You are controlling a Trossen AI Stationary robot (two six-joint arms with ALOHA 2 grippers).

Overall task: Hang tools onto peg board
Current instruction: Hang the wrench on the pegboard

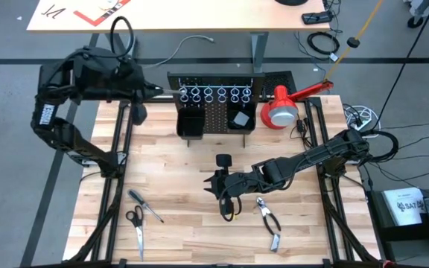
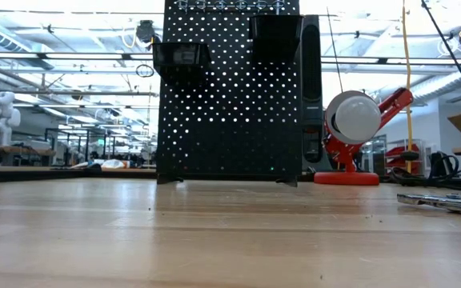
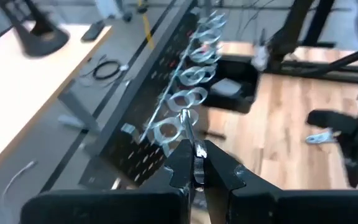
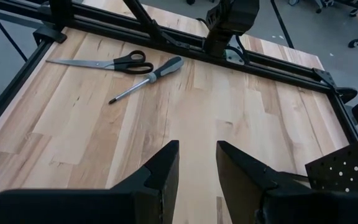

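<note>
The black peg board (image 1: pixel 214 112) stands upright at the table's far side, with a row of silver rings (image 1: pixel 216 94) along its top and two black bins (image 1: pixel 191 123). My left gripper (image 1: pixel 164 91) is at the row's left end, shut on a thin silver tool (image 3: pixel 186 124) whose free end reaches the leftmost ring (image 3: pixel 166 130). My right gripper (image 1: pixel 213 184) is open and empty above the table's middle. Scissors (image 1: pixel 135 223) and a screwdriver (image 1: pixel 146 205) lie flat at the near left. Pliers (image 1: pixel 269 221) lie flat at the near right. My left gripper pinches the thin silver tool's near end (image 3: pixel 194 149) between its two fingertips. The fingers slant down from the table's left, along the tool. The tool is lifted clear of the table and sticks out past the fingertips toward the leftmost ring; I cannot tell whether it touches the ring.
A red-and-white lamp (image 1: pixel 281 110) stands right of the peg board. A black frame (image 1: pixel 118 149) runs along the table's left and right edges. There is bare wood at the near centre.
</note>
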